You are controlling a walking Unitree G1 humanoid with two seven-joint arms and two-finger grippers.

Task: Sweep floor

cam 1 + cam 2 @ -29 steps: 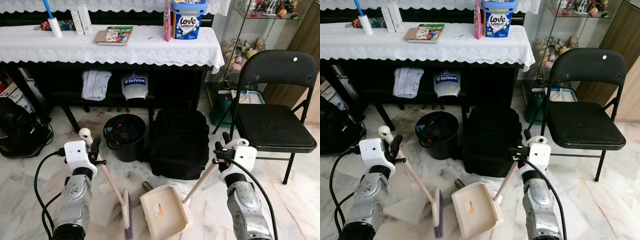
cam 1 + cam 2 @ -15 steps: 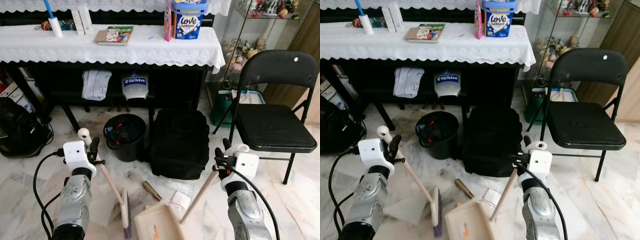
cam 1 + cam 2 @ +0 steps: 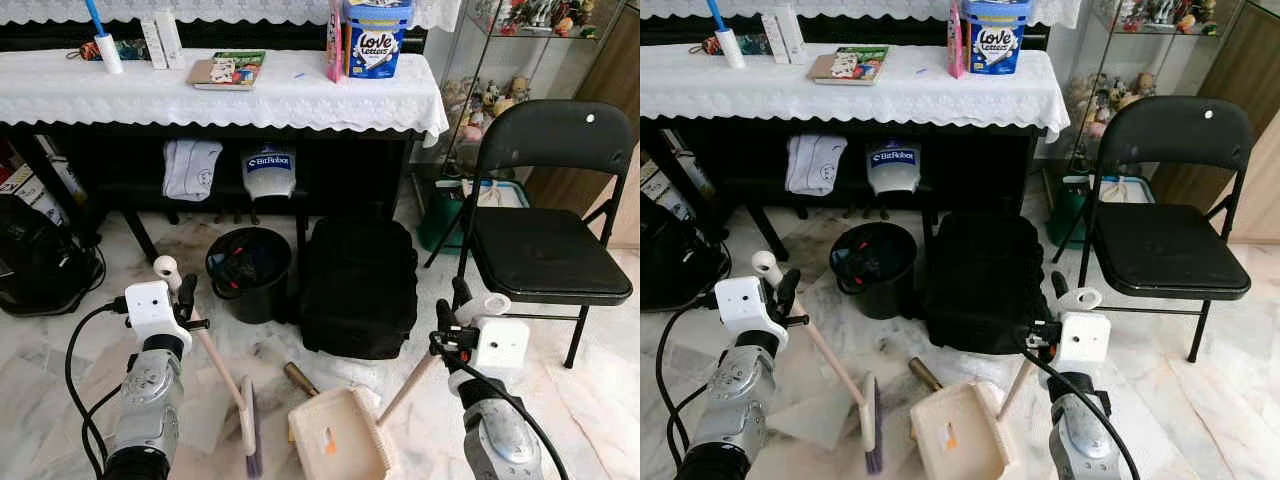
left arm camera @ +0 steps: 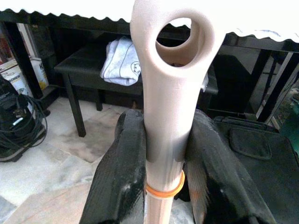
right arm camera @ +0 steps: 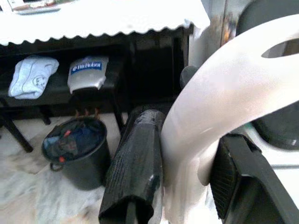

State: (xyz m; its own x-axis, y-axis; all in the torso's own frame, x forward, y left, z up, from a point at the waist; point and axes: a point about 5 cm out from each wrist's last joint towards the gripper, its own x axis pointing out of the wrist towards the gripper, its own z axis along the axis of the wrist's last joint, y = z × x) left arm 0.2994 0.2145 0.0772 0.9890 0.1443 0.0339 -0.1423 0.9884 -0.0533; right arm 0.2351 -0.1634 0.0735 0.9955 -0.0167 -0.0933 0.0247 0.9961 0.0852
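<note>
Sweeping was midway, by my judgement. The left claw [image 4: 163,154] clenched the brush [image 3: 246,430] handle, bristles on the floor [image 3: 60,350]; the right claw [image 5: 180,179] gripped the dustpan [image 3: 338,443] handle. A brown tube [image 3: 299,379] and paper [image 3: 362,376] lay unswept just beyond the pan.

Left end effector [image 4: 163,154] clamped, right end effector [image 5: 184,172] clamped, both arms forward, low
</note>
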